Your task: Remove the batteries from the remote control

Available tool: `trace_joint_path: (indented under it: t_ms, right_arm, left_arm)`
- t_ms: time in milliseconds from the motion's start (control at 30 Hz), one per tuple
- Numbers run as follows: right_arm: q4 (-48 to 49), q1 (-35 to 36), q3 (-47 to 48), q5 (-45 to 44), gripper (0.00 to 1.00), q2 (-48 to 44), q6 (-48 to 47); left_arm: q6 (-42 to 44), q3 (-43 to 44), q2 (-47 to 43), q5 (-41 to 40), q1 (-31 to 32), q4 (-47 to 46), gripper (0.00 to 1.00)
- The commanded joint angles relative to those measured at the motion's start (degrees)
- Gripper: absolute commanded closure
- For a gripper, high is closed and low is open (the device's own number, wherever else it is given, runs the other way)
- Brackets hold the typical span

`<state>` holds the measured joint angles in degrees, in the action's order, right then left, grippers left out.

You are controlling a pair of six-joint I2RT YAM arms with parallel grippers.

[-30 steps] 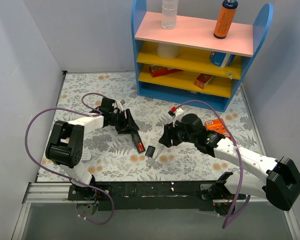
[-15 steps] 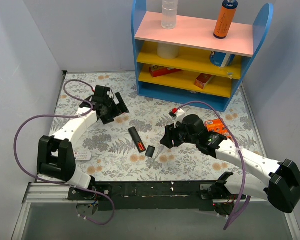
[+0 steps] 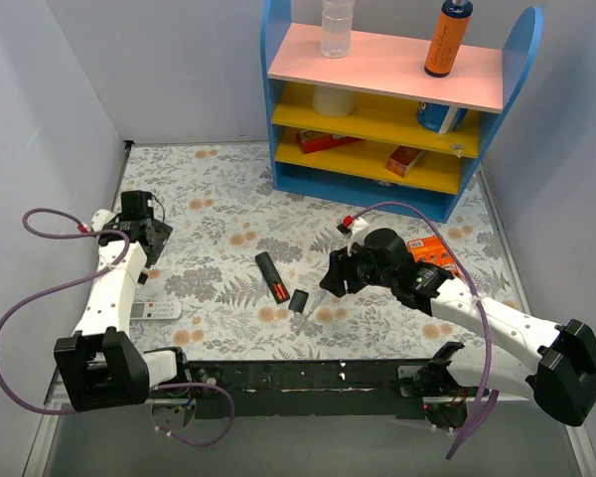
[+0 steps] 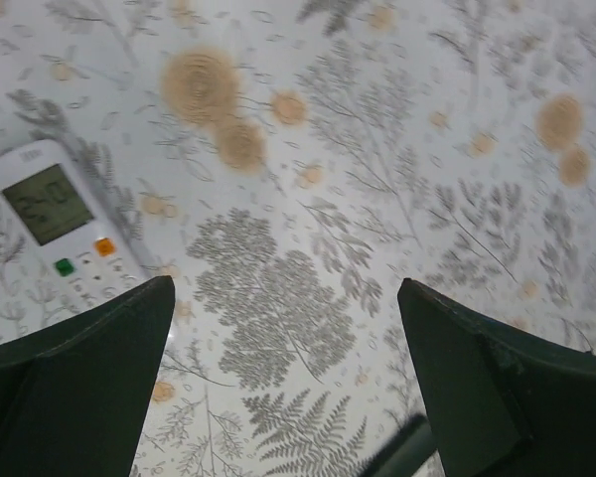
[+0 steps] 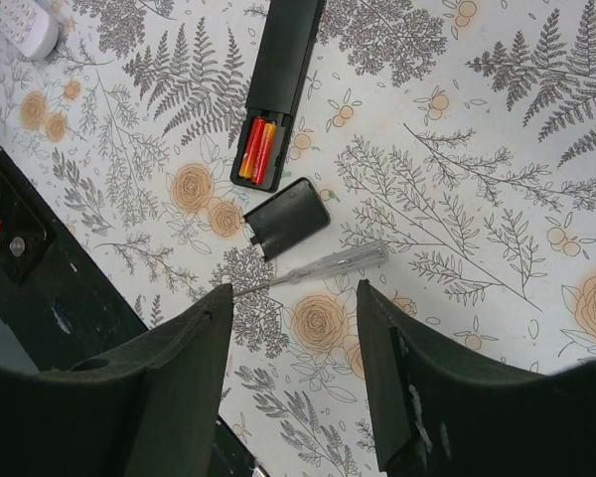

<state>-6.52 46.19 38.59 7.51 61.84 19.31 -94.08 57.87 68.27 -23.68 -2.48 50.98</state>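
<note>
Left gripper spread wide, right gripper part open, both empty, over floral table point(image 3: 219, 189); grey walls point(image 3: 179, 60), blue shelf point(image 3: 358, 185) behind.

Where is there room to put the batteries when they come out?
Bare mat lies between the left gripper and the remote control, and also behind the remote control up to the blue shelf. It is crowded around the back cover, the screwdriver and the right gripper.
</note>
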Motion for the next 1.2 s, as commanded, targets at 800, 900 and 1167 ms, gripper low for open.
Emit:
trace_joint_path:
  t_ms: [800, 900, 1167]
  right_arm:
    - [-1.56, -0.14, 3.69, 0.14, 0.40, -2.87, -0.15]
    - [-2.17, -0.14, 4.21, 0.14, 0.40, -3.31, -0.33]
    - [-2.62, -0.05, 4.74, -0.57, 0.40, -4.80, -0.41]
  left_arm:
    - [-13.58, -16.55, 6.52, -1.19, -20.72, -0.44, 0.07]
    - [-14.11, -17.34, 7.66, -0.84, -20.99, -1.32, 0.09]
    - [-14.99, -19.10, 8.28, 0.92, -21.07, -3.17, 0.27]
